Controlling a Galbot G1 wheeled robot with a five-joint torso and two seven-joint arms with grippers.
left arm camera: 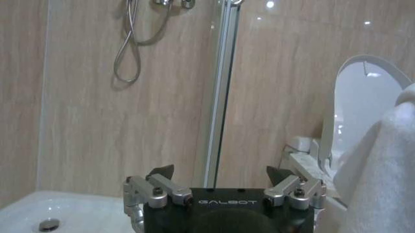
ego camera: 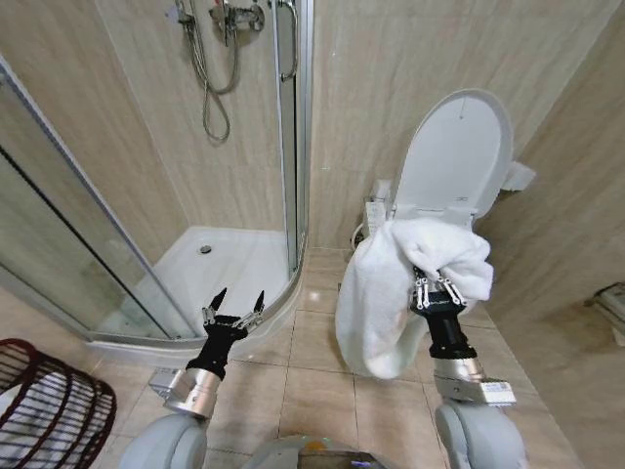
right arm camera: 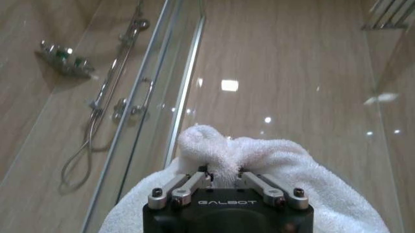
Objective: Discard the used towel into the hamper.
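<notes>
While the right gripper (ego camera: 437,285) is clamped on a bunched fold of the white towel (ego camera: 391,293), most of the cloth hangs free below and to the side of the jaws — held in the air in front of the toilet (ego camera: 454,161), well above the tiled floor (ego camera: 312,371). In the right wrist view the fingers (right arm camera: 194,182) pinch only a small tuft at the top of the towel (right arm camera: 259,160), so the grip looks shallow. A quick swing could let that tuft slide out and drop the cloth on the floor.

The hamper (ego camera: 49,405) sits at the floor's near left corner, well apart from the towel, with the left arm between them. The left gripper (ego camera: 234,308) points level, forward, with its fingers spread apart and empty, near the curved edge of the shower tray (ego camera: 225,269). A carry across to the left could drag the trailing cloth over that arm or snag it on a fingertip.

As for lie, the towel's long axis runs roughly vertical — pinched end up, loose lower end hanging toward the floor and bulging toward the shower side. A hanging tail like this may catch the hamper's rim and drape outside rather than fall in.
</notes>
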